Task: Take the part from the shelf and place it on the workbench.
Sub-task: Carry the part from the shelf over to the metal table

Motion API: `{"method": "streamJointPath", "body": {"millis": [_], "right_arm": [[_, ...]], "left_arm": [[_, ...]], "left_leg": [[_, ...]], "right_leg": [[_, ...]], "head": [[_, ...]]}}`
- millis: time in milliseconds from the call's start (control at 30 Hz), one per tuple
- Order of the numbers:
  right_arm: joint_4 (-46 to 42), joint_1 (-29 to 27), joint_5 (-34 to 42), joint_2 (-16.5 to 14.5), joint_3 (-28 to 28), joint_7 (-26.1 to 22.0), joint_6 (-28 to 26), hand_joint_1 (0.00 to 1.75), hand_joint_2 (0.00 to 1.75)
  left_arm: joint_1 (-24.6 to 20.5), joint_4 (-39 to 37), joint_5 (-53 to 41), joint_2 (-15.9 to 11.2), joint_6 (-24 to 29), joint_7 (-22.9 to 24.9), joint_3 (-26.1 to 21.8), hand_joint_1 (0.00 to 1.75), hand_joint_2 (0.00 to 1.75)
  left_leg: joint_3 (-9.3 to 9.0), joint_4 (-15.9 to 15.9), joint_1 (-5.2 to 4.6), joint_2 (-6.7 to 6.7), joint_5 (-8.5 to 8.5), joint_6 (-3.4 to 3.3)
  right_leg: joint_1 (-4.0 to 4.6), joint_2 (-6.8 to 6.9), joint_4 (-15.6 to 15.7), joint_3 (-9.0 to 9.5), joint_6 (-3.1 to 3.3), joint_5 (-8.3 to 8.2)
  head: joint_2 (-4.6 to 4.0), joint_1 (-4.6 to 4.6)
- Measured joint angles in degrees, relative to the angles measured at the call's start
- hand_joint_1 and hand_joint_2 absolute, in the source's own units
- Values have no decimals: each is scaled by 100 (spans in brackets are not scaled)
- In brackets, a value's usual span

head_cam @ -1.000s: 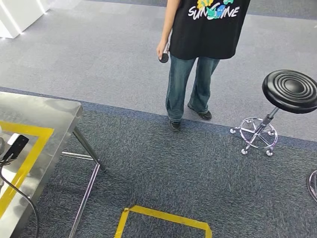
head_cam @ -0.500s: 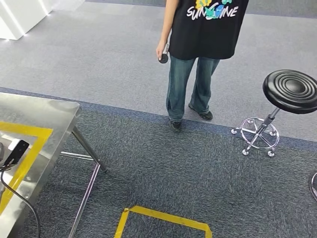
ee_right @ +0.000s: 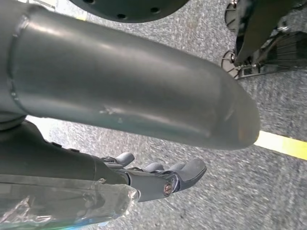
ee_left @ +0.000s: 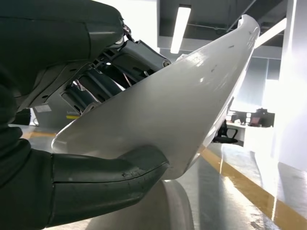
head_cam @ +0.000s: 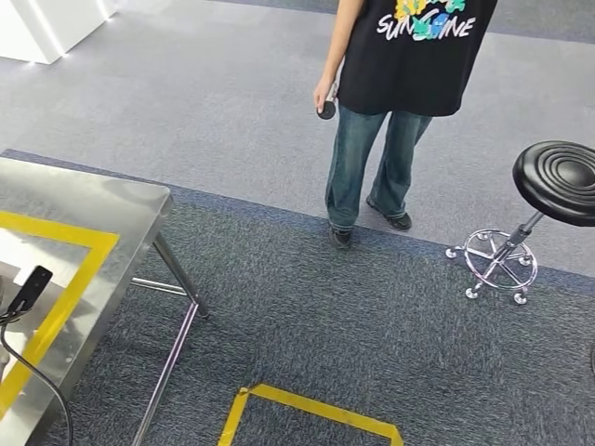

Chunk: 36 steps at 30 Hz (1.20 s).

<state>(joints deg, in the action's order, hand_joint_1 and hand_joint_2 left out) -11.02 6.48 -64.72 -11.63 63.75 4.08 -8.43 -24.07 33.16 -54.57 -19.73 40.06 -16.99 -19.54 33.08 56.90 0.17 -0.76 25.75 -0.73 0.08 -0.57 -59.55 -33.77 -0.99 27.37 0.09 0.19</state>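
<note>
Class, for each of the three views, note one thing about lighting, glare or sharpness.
Head view: sharp, soft sheen on the steel workbench. Left wrist view: a ceiling light and bright background glare behind the white part. Right wrist view: carpet slightly blurred, highlight along the thumb.

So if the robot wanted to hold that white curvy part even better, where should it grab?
Probably where the left hand grips now: the white part's wide end, thumb on one face, fingers on the other. It tapers to a thin tip, a poor grip; coming across the edge suits it.

The person's black T-shirt [head_cam: 416,65] reads "SUNSHINE", partly hidden.
</note>
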Motion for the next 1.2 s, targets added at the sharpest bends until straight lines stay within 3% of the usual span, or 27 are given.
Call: {"method": "streamJointPath", "body": {"millis": [33,100,167,233,300,333,367,400,467,500,567,667,733,800,833,867,900,933,1000,1067,1133,1200], "right_arm": [[0,3,-1,1,1,0,-1,0,0],[0,4,-2,0,3,0,0,0,0],[0,5,-4,-1,4,1,1,0,0],[0,8,-4,-2,5,1,1,0,0],[0,5,-4,-1,5,1,1,0,0],[0,3,-4,0,6,1,1,0,0],[0,2,-4,1,7,1,1,0,0],[0,3,-5,0,7,1,1,0,0],[0,7,-11,-1,8,1,1,0,0],[0,9,-18,-2,8,0,1,0,0],[0,10,-38,-2,8,-1,0,0,0],[0,11,-83,-1,8,-4,-8,0,0],[0,14,-105,-1,8,-14,-16,0,0],[0,8,-132,-2,8,-25,-21,0,0],[0,1,-146,-2,8,-31,-23,0,0],[0,-6,-160,-2,7,-37,-26,0,0],[0,-10,-171,-2,7,-46,-31,0,0],[0,-10,-180,-2,5,-54,-37,0,0],[0,-7,-195,-1,2,-64,-50,0,0],[0,-6,-214,1,-2,-66,-62,0,0],[0,-2,-239,0,-4,-67,-72,0,0],[0,5,-262,-1,-7,-70,-79,0,0]], "left_arm": [[2,0,1,-2,1,1,0,175,175],[14,0,2,-7,2,4,0,175,175],[33,0,2,-19,4,5,1,175,175],[48,0,3,-29,4,9,1,175,175],[77,-1,4,-25,4,16,2,175,175],[97,-1,4,-22,4,18,3,175,175],[110,-1,4,-21,4,18,4,175,175],[118,-1,4,-22,4,19,5,175,175],[117,0,3,-32,4,24,4,175,175],[111,0,3,-39,5,26,2,175,175],[107,0,0,-54,7,21,-5,175,175],[105,0,-7,-93,11,3,-24,175,175],[90,0,-16,-113,14,-1,-39,175,175],[86,0,-38,-117,15,-2,-58,175,175],[88,0,-54,-116,15,-3,-69,175,175],[90,0,-72,-116,15,-4,-85,175,175],[92,0,-92,-116,15,-7,-107,175,175],[92,0,-106,-116,15,-10,-127,175,175],[85,0,-124,-115,15,-15,-155,175,175],[82,-1,-130,-116,15,-17,-166,175,175],[106,-2,-139,-133,17,-17,-186,175,175],[123,-3,-146,-154,17,-17,-205,175,175]], "left_leg": [[15,8,-5,-11,-5,30],[38,10,2,-29,-22,90],[79,109,21,-17,66,140],[304,617,36,8,369,188],[661,1372,45,13,691,221],[773,1596,49,15,737,228],[784,1608,51,19,670,228],[684,1404,53,25,509,223],[293,650,44,74,138,203],[127,326,34,99,44,184],[3,56,3,124,36,137],[-1,8,6,90,12,29],[-10,-17,21,60,-9,-33],[0,-15,16,4,-11,-57],[4,-14,14,-31,-13,-58],[5,-14,13,-73,-14,-58],[2,-13,14,-123,-15,-56],[-4,-12,15,-175,-16,-52],[7,-1,15,-287,-24,-22],[55,4,26,-403,-52,44],[93,-9,52,-504,-77,116],[175,138,54,-371,36,167]], "right_leg": [[1,-21,170,90,18,-32],[10,-22,224,112,62,-24],[2,-4,257,124,129,-50],[-8,20,282,138,186,-64],[2,42,281,136,205,-59],[8,52,281,137,207,-57],[12,61,279,139,207,-55],[15,70,279,147,205,-52],[25,83,275,170,185,-39],[37,87,265,171,166,-30],[53,100,251,155,115,-23],[36,115,175,96,22,43],[29,92,-291,-128,-25,321],[25,78,-1088,-503,-45,677],[25,75,-1370,-645,-49,755],[24,70,-1450,-691,-47,724],[23,57,-1288,-617,-39,582],[18,7,-927,-440,-27,371],[-10,-244,-121,-33,3,62],[-21,-390,226,157,26,9],[-13,-279,266,187,73,-4],[-20,-143,329,219,148,-33]], "head": [[0,-1],[0,-7],[0,-17],[-1,-37],[0,-43],[-1,-42],[-1,-43],[-1,-43],[-1,-43],[0,-41],[0,-36],[-1,-32],[-1,-19],[0,-7],[0,-8],[0,-5],[0,-5],[0,-4],[0,-7],[-1,-7],[-1,-8],[-1,-27]]}}
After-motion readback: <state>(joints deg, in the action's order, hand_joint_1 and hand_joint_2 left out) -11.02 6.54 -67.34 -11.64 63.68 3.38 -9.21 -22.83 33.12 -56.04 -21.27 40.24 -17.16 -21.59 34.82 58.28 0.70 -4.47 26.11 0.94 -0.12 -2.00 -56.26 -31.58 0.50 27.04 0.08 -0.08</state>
